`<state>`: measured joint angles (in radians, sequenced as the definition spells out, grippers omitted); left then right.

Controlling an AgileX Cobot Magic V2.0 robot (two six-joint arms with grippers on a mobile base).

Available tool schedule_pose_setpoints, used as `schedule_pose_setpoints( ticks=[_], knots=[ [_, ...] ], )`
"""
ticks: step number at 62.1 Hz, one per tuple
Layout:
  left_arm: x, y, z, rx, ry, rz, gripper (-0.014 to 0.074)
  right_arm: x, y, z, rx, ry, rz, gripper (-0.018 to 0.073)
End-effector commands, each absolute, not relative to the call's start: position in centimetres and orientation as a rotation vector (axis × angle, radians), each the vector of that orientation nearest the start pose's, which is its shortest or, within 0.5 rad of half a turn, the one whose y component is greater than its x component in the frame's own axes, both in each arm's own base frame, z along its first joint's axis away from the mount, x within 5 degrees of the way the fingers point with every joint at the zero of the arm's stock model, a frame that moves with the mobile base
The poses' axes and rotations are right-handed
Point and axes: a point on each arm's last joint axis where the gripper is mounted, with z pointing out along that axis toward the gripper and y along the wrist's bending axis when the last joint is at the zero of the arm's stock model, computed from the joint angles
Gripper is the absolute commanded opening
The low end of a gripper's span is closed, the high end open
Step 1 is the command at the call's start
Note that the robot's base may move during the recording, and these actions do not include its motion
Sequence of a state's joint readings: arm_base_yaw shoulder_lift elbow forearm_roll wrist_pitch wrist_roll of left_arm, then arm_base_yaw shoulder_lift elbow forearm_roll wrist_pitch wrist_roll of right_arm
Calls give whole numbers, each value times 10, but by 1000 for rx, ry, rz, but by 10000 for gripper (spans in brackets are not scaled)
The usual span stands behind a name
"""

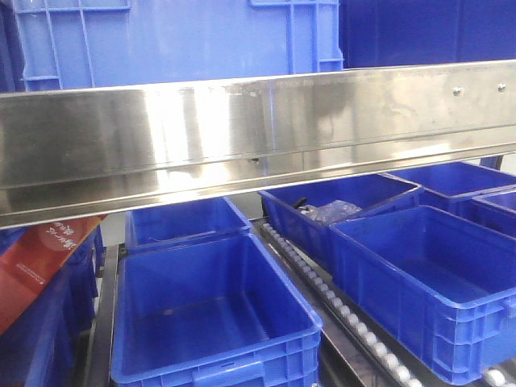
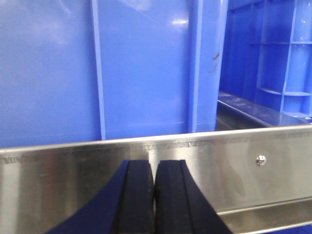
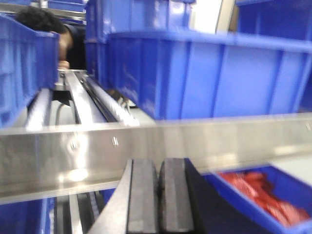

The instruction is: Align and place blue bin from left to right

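Several blue bins fill a metal rack. On the upper shelf a large blue bin (image 1: 177,40) stands behind a steel rail (image 1: 258,129); its ribbed wall (image 2: 141,68) fills the left wrist view. My left gripper (image 2: 154,168) is shut and empty, low in front of that rail (image 2: 234,170). My right gripper (image 3: 159,168) is also shut and empty, facing another rail (image 3: 219,141) with a blue bin (image 3: 204,73) on the shelf behind it. Neither gripper shows in the front view.
On the lower level stand an empty bin (image 1: 210,322), one behind it (image 1: 185,222), one holding a bagged part (image 1: 330,211), and more at the right (image 1: 427,274). A roller track (image 1: 339,302) runs between them. A person's head (image 3: 44,34) shows far left. Red packets (image 3: 258,192) fill a lower bin.
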<state>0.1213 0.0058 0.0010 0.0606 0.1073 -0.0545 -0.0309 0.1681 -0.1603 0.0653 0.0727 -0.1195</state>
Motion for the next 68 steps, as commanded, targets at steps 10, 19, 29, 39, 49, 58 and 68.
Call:
schedule_pose_setpoints(
  ticks=[10, 19, 29, 39, 49, 58, 68],
  knots=[
    [56, 7, 206, -98, 1566, 103, 1, 56, -2, 206, -6, 1565, -76, -78],
    [56, 7, 206, -98, 1566, 103, 1, 56, -2, 200, -9, 1627, -73, -78],
    [56, 7, 206, -98, 1566, 103, 1, 56, -2, 200, -9, 1627, -73, -78],
    [56, 7, 206, -98, 1566, 103, 1, 56, -2, 200, -3, 1626, -65, -78],
    [56, 7, 206, -98, 1566, 103, 1, 56, -2, 200, -3, 1626, -65, -78],
    [56, 7, 206, -98, 1566, 103, 1, 56, -2, 200, -3, 1626, -65, -78],
    [56, 7, 206, -98, 1566, 103, 1, 56, -2, 200, -3, 1626, -65, -78]
  ],
)
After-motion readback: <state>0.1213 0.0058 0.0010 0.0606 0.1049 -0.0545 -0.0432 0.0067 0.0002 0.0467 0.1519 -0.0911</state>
